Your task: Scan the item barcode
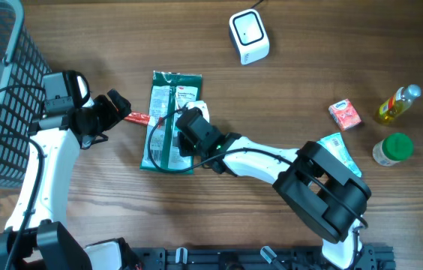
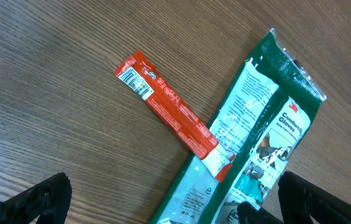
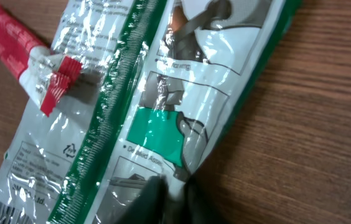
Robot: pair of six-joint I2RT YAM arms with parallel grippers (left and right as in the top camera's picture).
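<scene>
Right hand (image 3: 174,196) pinches shut on a green-and-white plastic packet (image 3: 163,130). Left hand (image 2: 175,202) gapes wide, empty, above a long red sachet (image 2: 166,106).

Dark mesh basket (image 1: 1,90) at the left edge of the wooden table (image 1: 309,60), small red box (image 1: 344,114) at right, yellow bottle (image 1: 397,104) near it, green-lidded jar (image 1: 392,149) just below

The left arm bends inward, and the left gripper (image 1: 115,106) is spread wide open. The right arm stretches far toward the left side, with the right gripper (image 1: 187,124) pressed closed, fingers together.
</scene>
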